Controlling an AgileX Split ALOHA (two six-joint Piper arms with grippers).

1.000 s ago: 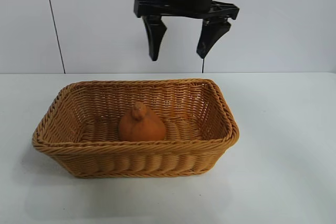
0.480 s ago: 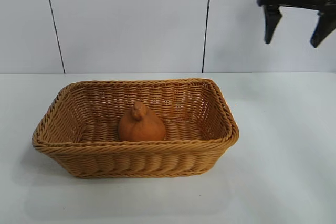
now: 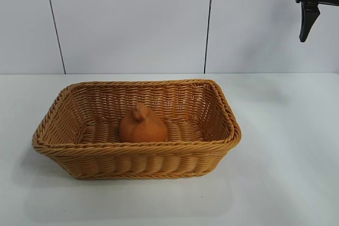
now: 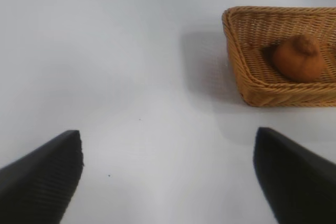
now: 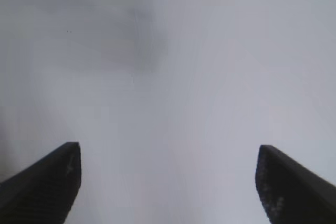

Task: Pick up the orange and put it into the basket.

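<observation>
Orange [image 3: 142,124] is sitting inside basket [image 3: 137,154] on table [image 3: 286,146]. Right gripper [image 5: 168,182] is hanging released, empty, high at far right. Left gripper [image 4: 168,174] is idling released over bare table, left of basket.

Orange [image 3: 142,125]: inside basket [image 3: 132,162], near centre.
Basket: on table [image 3: 286,157].
Right gripper [image 3: 318,19]: above table, right of basket.

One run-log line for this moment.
orange: in basket | right end effector: open, empty, high right | left end effector: open, parked
</observation>
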